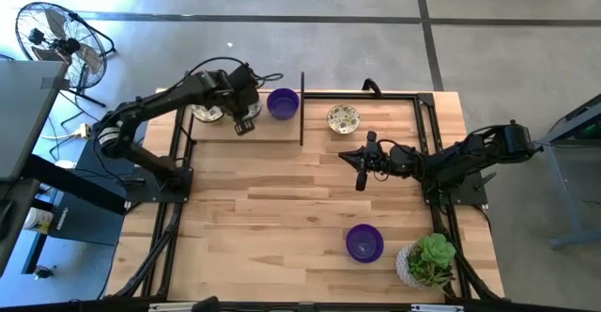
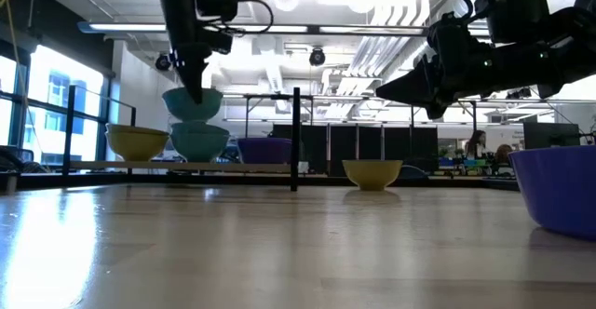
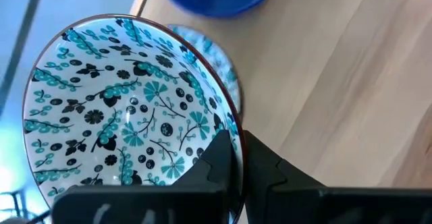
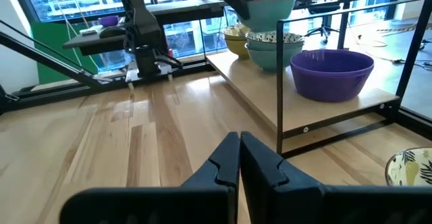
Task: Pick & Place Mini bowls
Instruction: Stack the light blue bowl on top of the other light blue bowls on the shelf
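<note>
My left gripper (image 1: 246, 122) is over the raised wooden shelf (image 1: 272, 133) at the table's far left, shut on a cream mini bowl with a teal pattern (image 3: 128, 109). That bowl (image 2: 193, 104) hangs just above another patterned bowl (image 2: 200, 141) standing on the shelf. A yellowish bowl (image 2: 137, 141) and a purple bowl (image 1: 283, 103) also stand there on their bases. Right of the divider, a patterned bowl (image 1: 344, 117) sits on the table. Another purple bowl (image 1: 364, 242) sits near the front. My right gripper (image 1: 362, 171) waits shut over the table's right half. My left gripper pinches the patterned bowl's rim (image 3: 233, 126), one finger (image 3: 216, 158) inside the bowl and the other (image 3: 266, 164) outside its wall. The fingers come steeply from above. The bowl is lifted clear, mouth up and about level, above the bowl on the shelf.
A thin dark upright divider (image 1: 302, 110) ends the shelf on its right. A dark frame (image 1: 427, 115) edges the table's far right. A green plant in a white pot (image 1: 427, 260) stands at the near right corner. Bare wood lies across the table's middle (image 1: 272, 199).
</note>
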{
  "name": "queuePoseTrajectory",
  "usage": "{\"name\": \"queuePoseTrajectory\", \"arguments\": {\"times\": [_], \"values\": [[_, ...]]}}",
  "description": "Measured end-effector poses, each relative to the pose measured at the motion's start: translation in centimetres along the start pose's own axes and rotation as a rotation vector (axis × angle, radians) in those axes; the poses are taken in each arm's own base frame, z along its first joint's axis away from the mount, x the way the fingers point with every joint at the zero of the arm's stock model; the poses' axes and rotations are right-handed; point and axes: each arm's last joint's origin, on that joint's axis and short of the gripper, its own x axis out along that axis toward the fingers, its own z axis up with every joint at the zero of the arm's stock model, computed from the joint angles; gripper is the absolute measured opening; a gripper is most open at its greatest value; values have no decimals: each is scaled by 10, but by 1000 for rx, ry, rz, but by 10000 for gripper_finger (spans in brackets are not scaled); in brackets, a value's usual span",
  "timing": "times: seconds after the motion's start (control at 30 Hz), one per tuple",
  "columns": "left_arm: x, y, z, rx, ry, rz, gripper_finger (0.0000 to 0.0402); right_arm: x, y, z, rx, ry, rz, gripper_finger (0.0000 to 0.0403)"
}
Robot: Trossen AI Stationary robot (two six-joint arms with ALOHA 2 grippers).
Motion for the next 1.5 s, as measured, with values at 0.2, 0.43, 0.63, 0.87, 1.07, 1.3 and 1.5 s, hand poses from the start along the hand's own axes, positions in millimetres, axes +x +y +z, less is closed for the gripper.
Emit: {"name": "queuePoseTrajectory", "arguments": {"times": [0.2, 0.43, 0.63, 0.87, 1.07, 1.3, 1.5], "values": [[15, 6, 7, 14, -7, -13, 5, 0, 0, 0, -1, 3, 0, 1], [35, 4, 12, 40, 45, -17, 5, 0, 0, 0, -1, 3, 0, 2], [41, 3, 14, 48, 66, 4, 12, 0, 0, 0, -1, 5, -1, 2], [52, 6, 15, 39, 90, -4, 9, 0, 0, -1, -2, 7, -1, 2], [53, 5, 16, 40, 84, -7, 19, 0, 0, -1, -2, 8, -1, 1], [53, 5, 14, 43, 99, -21, 65, 0, 0, -1, -5, 8, -1, 1], [48, 6, 13, 46, 104, 4, 89, 0, 0, -1, -6, 8, -1, 2]]}}
